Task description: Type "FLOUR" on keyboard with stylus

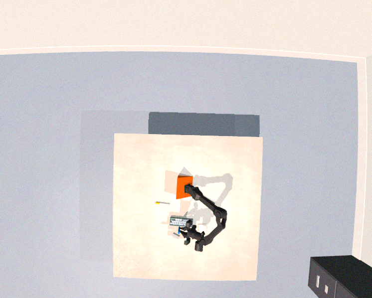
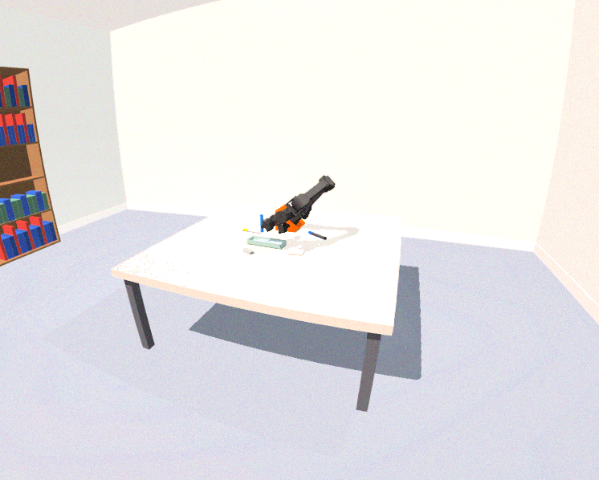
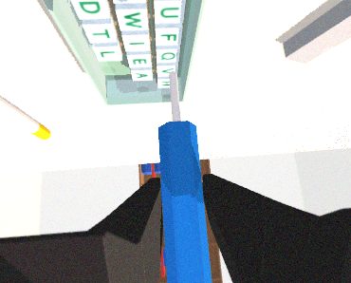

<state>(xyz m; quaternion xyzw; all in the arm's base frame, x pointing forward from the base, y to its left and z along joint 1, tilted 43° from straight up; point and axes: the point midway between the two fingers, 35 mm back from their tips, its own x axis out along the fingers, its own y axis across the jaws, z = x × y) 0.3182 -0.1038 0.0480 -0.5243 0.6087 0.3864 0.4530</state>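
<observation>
My gripper (image 1: 180,230) (image 2: 262,226) (image 3: 181,185) is shut on the blue stylus (image 1: 179,229) (image 2: 261,218) (image 3: 178,149). The stylus stands roughly upright, with a thin grey tip. The keyboard (image 1: 170,221) (image 2: 267,245) (image 3: 116,97) is a pale green tray with rows of white keys and green letters. In the wrist view, the tip overlaps the V key, near the tray's end. The F key (image 3: 168,37) and U key (image 3: 168,12) are in the same row, and the L key (image 3: 107,52) is in another row. Whether the tip touches a key cannot be told.
A grey block (image 1: 176,234) (image 2: 248,251) (image 3: 315,35) lies beside the keyboard. A yellow-ended rod (image 1: 157,203) (image 2: 245,229) (image 3: 42,132), a black pen (image 2: 318,235) with a blue end and a pale flat block (image 2: 296,253) also lie on the desk. The orange base (image 1: 183,187) stands farther back.
</observation>
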